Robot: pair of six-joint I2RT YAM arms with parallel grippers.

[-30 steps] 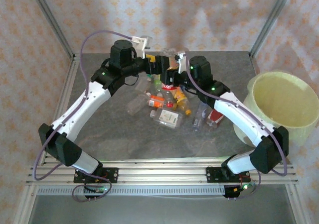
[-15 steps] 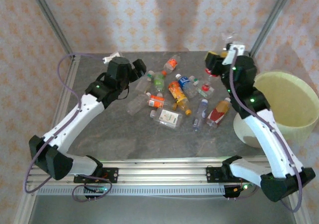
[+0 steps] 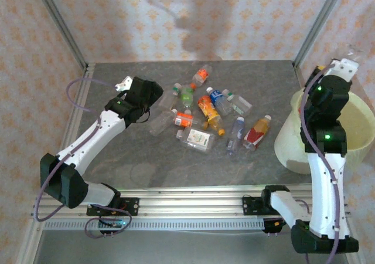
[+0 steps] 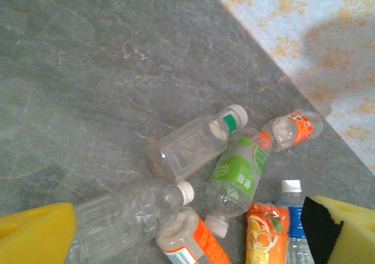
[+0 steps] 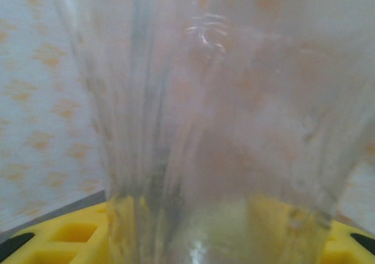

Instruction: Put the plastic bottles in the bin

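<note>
At the bottom of the top view, both arms stand on a metal rail [image 3: 187, 205]. Above it, in the middle of the gray table [image 3: 146, 164], the plastic bottles [image 3: 202, 114] lie in a heap, many of them touching. A red-bottomed bottle [image 3: 256, 133] lies at the right side of the heap, nearest the bin [image 3: 290, 144], which stands at the right edge. The left gripper [image 3: 153, 92] hangs at the upper left of the heap. Its yellow fingers [image 4: 35, 234] are spread wide and hold nothing. Under it lie a green-label bottle [image 4: 237, 173] and a white-capped bottle [image 4: 126, 214]. The right gripper [image 3: 345, 63] is high in the upper right, above the bin, squeezing a see-through bottle [image 5: 217, 100]. A flowery wall [image 3: 176, 17] stands behind.
</note>
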